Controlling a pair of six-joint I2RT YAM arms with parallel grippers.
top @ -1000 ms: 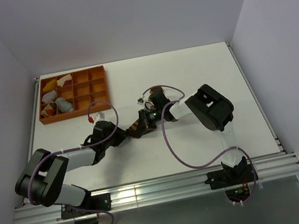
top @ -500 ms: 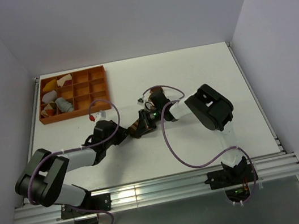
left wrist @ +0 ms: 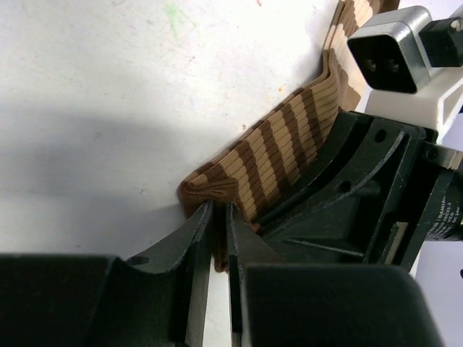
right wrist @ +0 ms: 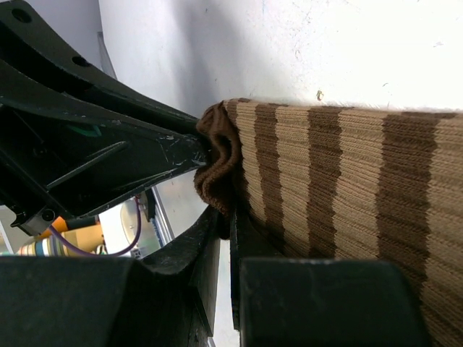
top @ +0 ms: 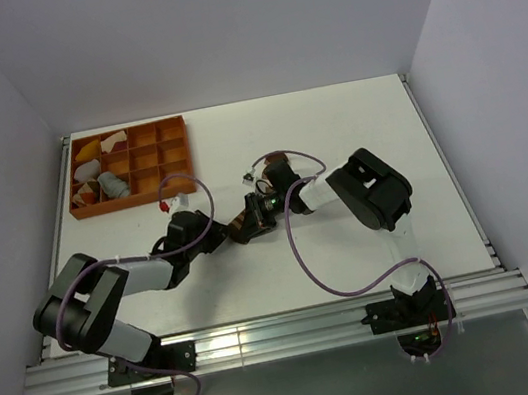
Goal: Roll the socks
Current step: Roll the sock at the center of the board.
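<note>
Black arms reached in from the near edge and met in the middle of the white surface point(top: 354, 132), both working the same brown sock point(top: 246, 226). The left end effector point(top: 222, 237) had its fingers pressed almost together, and its wrist view showed them pinching the dark, bunched end of the brown sock point(left wrist: 282, 152), with only a sliver of gap at the left end effector point(left wrist: 217, 217) tips. Right against it from the other side, the right end effector point(top: 251, 223) was just as narrow, nipping that same puckered end of the brown sock point(right wrist: 325, 181) at the right end effector point(right wrist: 226, 217) tips. So where did the job stand? Early, by my reckoning: one small fold had been gathered at the end, while the rest of the striped fabric lay flat on the surface, running away under the right arm. No proper roll showed yet; the whole length was left to turn over. Farther back, at the far left corner, sat the orange tray point(top: 138, 202) with a few cloth pieces in its left compartments, among them a grey bundle point(top: 112, 185) that may have been the second sock, too small to tell, and seemingly waiting its turn.
</note>
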